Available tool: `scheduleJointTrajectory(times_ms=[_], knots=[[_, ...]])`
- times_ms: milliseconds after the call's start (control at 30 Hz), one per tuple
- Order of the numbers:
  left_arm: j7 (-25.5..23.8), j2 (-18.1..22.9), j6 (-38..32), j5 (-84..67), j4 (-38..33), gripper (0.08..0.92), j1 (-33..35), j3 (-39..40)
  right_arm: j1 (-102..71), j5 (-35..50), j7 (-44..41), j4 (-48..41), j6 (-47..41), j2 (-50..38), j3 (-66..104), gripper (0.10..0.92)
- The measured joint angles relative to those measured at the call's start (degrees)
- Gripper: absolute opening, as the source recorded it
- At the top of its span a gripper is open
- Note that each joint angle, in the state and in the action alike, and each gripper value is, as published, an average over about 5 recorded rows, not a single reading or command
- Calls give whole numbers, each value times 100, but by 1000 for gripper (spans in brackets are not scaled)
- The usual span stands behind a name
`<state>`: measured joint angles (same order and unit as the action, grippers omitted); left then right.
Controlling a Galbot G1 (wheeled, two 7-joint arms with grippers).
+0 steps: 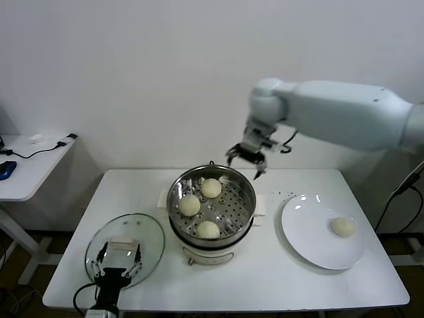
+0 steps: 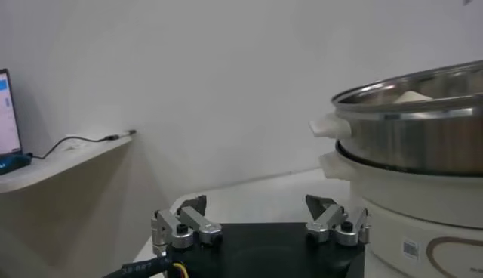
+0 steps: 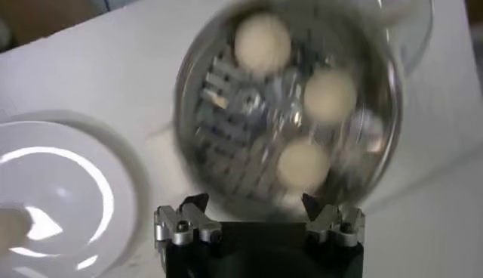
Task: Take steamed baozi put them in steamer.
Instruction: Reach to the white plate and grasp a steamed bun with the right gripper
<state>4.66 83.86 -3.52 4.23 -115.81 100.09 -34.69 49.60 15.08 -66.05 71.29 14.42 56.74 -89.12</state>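
Three steamed baozi point(image 1: 199, 207) are sitting on the perforated tray inside the steamer point(image 1: 246, 213), which is standing at the middle of the white table point(image 1: 265, 278); a fourth bun point(image 1: 342, 226) is lying alone on the white plate point(image 1: 301, 232) to the steamer's right. The right gripper point(image 1: 246, 163) is hanging in the air above the steamer's far rim, its jaws standing wide apart and holding nothing. The right wrist view is looking straight down past those empty fingers point(image 3: 185, 223) into the pot, showing all three buns point(image 3: 262, 41) at once. The left gripper point(image 1: 116, 262) is waiting low at the table's near left corner, over the glass lid point(image 1: 147, 232) lying flat there, jaws fully spread and empty. Only the left wrist view is showing the steamer from the side: steel pot point(image 2: 423, 132) on a white base point(image 2: 407, 204), with one bun top peeking over the rim. A plain white wall is standing behind, and a side desk point(image 1: 30, 169) with cables is sitting on the left.
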Motion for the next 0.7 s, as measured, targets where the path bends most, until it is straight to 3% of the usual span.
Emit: scheduleJointTrajectory(times_ms=[333,700], knots=[[-6,1,3,9,87,823,10,-24,-633,132,-51,-682,-750,-1382,-169,823],[-11,51,14,36,92,823,65,-80,-2205,-387,132,-1462,-1202,-1874,810,823]])
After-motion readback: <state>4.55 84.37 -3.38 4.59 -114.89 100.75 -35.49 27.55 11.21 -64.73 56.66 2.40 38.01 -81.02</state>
